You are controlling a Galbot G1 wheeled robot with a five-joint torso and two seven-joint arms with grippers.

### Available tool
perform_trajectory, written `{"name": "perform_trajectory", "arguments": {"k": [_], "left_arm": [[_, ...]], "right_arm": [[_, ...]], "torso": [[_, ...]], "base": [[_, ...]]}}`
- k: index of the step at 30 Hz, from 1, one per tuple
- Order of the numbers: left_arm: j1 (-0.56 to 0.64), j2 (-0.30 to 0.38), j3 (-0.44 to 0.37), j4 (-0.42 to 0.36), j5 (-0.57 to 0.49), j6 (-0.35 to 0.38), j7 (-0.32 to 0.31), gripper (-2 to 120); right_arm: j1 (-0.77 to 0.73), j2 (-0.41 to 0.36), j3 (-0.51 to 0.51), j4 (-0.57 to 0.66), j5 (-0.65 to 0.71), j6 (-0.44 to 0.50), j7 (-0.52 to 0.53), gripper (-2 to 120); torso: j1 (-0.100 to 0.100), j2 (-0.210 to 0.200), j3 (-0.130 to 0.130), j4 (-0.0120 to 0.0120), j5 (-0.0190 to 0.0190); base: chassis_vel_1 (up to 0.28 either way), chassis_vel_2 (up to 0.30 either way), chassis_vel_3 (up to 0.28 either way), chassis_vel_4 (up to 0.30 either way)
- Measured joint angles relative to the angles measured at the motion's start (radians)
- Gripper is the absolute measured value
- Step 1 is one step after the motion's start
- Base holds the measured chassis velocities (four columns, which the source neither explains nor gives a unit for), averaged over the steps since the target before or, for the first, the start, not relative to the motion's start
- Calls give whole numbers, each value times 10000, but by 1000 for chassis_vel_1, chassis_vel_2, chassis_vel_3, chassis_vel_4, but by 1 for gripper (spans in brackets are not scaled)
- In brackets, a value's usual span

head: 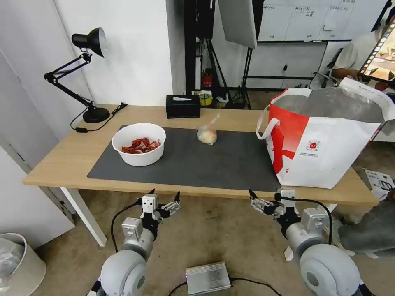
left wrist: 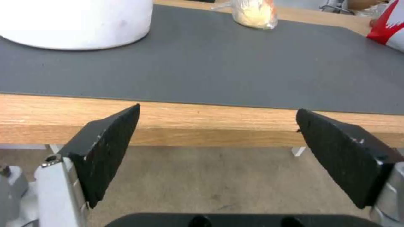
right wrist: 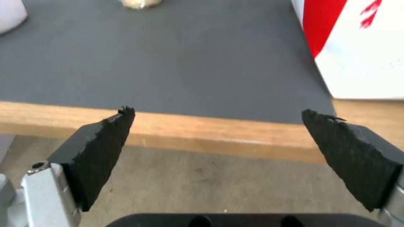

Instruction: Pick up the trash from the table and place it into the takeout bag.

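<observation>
On the table (head: 66,160), a white bowl (head: 139,144) of red crayfish shells sits on the left of the dark grey mat (head: 214,160). A small knotted clear bag (head: 207,133) lies at the mat's far middle. The takeout bag (head: 325,139), white and red with foil lining, stands open at the right end. Both grippers hang in front of the table's near edge, each open and holding nothing: my left gripper (head: 165,194) near the bowl's side, my right gripper (head: 265,194) just left of the takeout bag. The left wrist view looks over the edge at the bowl (left wrist: 75,22) and the knotted bag (left wrist: 255,12).
A black desk lamp (head: 88,74) stands at the far left corner, with a black tissue box (head: 183,106) at the back edge. On the floor are a silver box (head: 207,277) between my arms and a white bin (head: 20,263) at the left.
</observation>
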Motion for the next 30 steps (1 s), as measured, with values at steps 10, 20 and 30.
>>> {"name": "perform_trajectory", "arguments": {"k": [10, 20, 30], "left_arm": [[-7, 39, -14, 3, 2, -24, -8, 100], [-35, 5, 34, 43, 12, -99, -24, 100], [19, -24, 100, 6, 97, -103, -46, 100]], "right_arm": [[-49, 215, -233, -5, -7, -247, 241, 100], [783, 288, -619, -196, -47, -24, -62, 100], [3226, 131, -1484, -1834, -144, 944, -1151, 100]], "torso": [[0, 0, 0, 0, -1], [0, 0, 1, -1, 0], [0, 0, 1, 0, 1]], "base": [[0, 0, 0, 0], [0, 0, 0, 0], [0, 0, 0, 0]]}}
